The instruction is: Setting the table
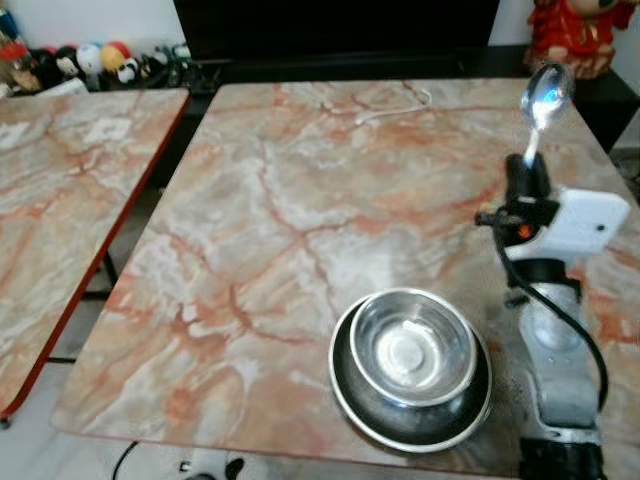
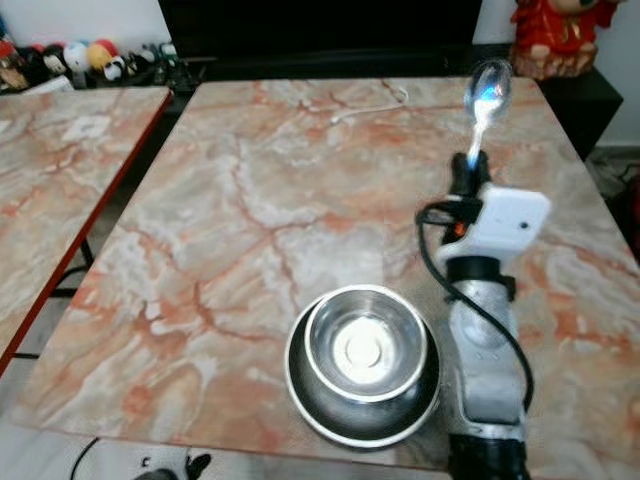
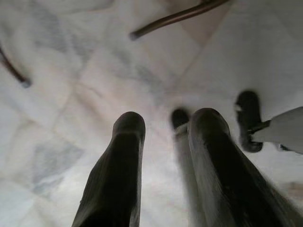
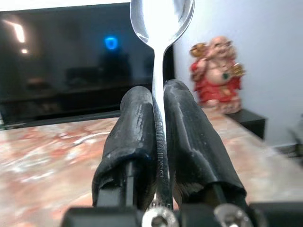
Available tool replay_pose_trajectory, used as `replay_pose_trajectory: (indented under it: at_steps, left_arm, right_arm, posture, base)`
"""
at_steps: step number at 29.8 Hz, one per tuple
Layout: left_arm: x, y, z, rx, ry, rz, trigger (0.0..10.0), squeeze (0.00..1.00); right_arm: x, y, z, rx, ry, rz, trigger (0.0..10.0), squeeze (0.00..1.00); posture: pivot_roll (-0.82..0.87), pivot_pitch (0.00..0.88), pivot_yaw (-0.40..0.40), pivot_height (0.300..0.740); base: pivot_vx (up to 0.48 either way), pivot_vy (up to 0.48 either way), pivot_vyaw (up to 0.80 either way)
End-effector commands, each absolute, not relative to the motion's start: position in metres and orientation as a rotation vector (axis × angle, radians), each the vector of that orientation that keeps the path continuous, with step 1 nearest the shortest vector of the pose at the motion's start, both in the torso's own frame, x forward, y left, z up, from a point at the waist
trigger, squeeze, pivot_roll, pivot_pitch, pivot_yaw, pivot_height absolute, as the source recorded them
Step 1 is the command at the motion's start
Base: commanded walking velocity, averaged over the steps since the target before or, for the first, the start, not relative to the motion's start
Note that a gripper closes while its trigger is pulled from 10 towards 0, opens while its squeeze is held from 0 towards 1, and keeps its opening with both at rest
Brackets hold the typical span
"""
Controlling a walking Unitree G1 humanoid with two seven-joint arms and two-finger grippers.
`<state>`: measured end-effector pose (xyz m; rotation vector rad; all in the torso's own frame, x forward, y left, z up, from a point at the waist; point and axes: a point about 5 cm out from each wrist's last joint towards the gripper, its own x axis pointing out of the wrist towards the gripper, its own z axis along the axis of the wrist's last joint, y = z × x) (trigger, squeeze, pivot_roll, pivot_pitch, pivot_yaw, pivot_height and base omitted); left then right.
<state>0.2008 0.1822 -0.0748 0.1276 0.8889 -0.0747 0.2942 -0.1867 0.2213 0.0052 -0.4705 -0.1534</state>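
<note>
Right gripper: my 2 black fingers are pressed on the handle of the spoon, bowl end pointing up, above the right side of the marble table.
Bowls: 2 steel bowls, one inside the other, stand near the front edge, just left of my right arm.
Left gripper: fingers a little apart, holding nothing, over a pale tiled floor.
Behind: a red figurine beside a dark screen.

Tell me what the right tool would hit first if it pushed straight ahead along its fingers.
Probably nothing near: the right tool, shut on the spoon, points over the marble table toward the dark screen behind it. The spoon's bowl would arrive first; depth is unclear.
</note>
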Motion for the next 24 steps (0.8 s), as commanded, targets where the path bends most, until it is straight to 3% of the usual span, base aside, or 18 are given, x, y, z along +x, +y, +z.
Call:
replay_pose_trajectory:
  at_steps: [1,24]
  left_arm:
    - [0.1917,0.1899,-0.079,0.144,0.925,-0.057,10.0,0.0]
    - [0.1926,0.1991,-0.0771,0.125,0.923,-0.038,10.0,0.0]
  right_arm:
    - [0.2899,-0.188,0.2238,-0.004,-0.474,-0.162,10.0,0.0]
    - [0.2908,-0.1917,0.2238,-0.009,-0.45,-0.182,10.0,0.0]
  posture:
    - [-0.18,0.146,0.059,0.74]
    - [-0.17,0.141,0.058,0.74]
  base:
    - [0.0,0.0,0.0]
    - [0.0,0.0,0.0]
